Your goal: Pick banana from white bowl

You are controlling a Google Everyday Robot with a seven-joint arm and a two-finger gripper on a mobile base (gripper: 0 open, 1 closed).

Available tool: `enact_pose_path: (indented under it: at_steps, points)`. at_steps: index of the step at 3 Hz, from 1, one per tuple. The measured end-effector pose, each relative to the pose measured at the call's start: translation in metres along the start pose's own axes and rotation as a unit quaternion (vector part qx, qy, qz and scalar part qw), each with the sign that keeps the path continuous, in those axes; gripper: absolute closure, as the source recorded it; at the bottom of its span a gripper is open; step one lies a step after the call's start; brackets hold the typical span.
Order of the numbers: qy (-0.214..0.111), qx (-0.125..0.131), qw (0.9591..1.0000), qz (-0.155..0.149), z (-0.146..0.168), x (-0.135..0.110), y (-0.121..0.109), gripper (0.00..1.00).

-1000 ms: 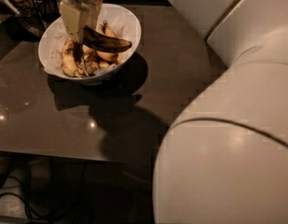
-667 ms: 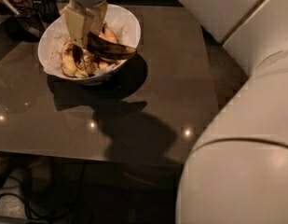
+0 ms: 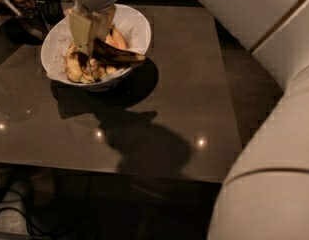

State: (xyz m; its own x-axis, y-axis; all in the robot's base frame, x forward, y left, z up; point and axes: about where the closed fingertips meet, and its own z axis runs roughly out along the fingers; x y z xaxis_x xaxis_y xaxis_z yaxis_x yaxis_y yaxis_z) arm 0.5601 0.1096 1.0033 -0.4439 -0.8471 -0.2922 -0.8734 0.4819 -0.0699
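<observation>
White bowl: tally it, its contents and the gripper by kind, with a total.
White bowl: 1
Dark banana: 1
Yellower bananas: at least 3, heaped
Gripper, above the bowl: 1
Total: at least 6

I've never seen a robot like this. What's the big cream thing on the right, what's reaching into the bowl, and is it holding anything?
This is one camera's view, looking down on a dark table. The cream shapes on the right are most likely the robot's own arm, close to the lens. Its end, the gripper, a claw for grasping, is above the white bowl at the picture's upper left. The bowl holds several bananas; the gripper sits at the end of the darkest banana, which pokes out over the rim. Whether it has gripped it, I cannot tell.
</observation>
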Motion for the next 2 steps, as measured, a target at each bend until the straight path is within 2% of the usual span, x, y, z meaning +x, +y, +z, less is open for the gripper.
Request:
enact_pose_path:
  at_steps: [2]
  points:
    - [0.025, -0.05, 0.998, 0.031, -0.001, 0.062, 0.049, 1.0]
